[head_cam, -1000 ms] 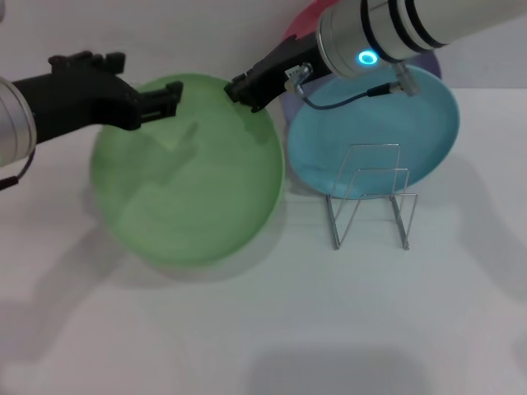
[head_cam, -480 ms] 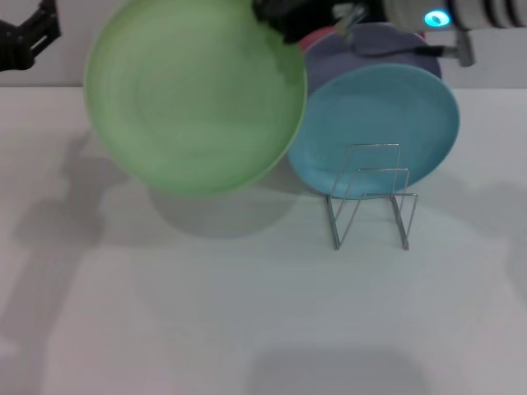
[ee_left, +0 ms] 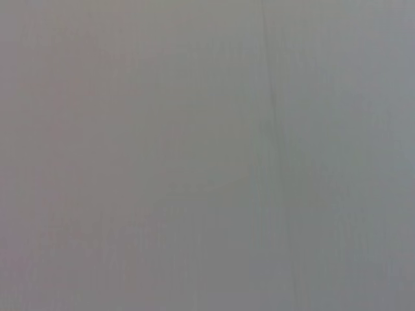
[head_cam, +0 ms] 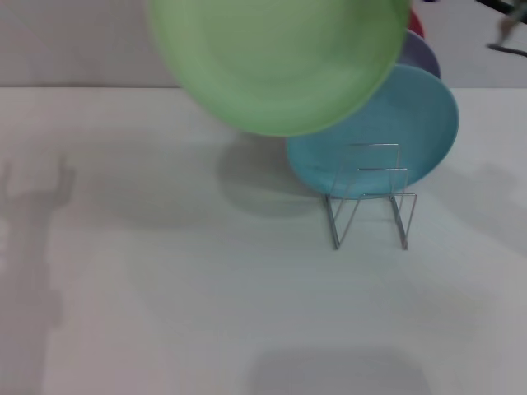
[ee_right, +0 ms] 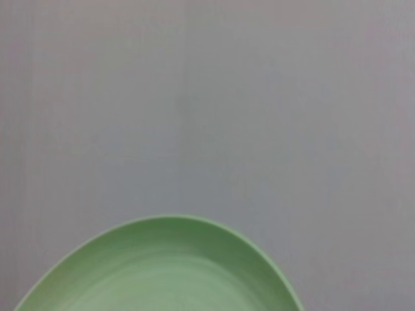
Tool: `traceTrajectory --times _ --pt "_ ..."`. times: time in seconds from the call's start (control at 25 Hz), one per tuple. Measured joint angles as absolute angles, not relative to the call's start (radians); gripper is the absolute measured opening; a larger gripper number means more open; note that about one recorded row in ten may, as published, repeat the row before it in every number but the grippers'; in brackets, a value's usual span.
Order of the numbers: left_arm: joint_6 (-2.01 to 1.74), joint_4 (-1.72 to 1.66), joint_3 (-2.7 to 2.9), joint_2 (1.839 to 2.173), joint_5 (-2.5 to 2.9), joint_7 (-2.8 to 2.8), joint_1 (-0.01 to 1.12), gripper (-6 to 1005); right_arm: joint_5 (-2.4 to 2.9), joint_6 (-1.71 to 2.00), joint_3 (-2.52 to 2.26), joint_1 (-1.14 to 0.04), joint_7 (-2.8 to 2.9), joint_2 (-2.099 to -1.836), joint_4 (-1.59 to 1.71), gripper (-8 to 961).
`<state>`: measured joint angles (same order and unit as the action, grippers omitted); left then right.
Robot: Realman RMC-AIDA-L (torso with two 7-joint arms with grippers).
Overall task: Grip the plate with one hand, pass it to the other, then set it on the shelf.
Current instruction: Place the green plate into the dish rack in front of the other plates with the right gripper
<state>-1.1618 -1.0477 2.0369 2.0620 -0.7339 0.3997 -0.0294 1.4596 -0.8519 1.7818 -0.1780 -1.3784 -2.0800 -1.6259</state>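
The light green plate (head_cam: 280,58) hangs in the air at the top of the head view, tilted toward me, above and to the left of the wire shelf (head_cam: 370,197). Its rim also fills the lower part of the right wrist view (ee_right: 162,272), so my right gripper holds it, though its fingers lie outside every frame. Only a dark bit of the right arm (head_cam: 506,29) shows at the top right corner. My left gripper is out of view; its wrist view shows only a plain grey surface.
A turquoise plate (head_cam: 428,115) stands just behind the shelf. A lavender plate (head_cam: 420,53) and a red one (head_cam: 414,23) peek out behind it. The white table (head_cam: 165,288) stretches left and front, with the plate's shadow on it.
The green plate has risen and moved right, toward the shelf, carried by the right arm. The left gripper has let go and pulled away to the left, out of the head view.
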Motion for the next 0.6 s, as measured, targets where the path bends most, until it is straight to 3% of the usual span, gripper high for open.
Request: traceTrajectory --times 0.16,0.6 --pt "-1.310 -0.872 2.048 2.063 -0.702 0.263 0.024 814 1.212 -0.931 1.827 -0.108 -1.676 -2.079 -1.497 21" --pt "-1.430 -0.670 2.057 2.065 -0.671 0.129 0.071 815 0.863 -1.409 1.957 -0.094 -2.435 -2.083 -1.019 21"
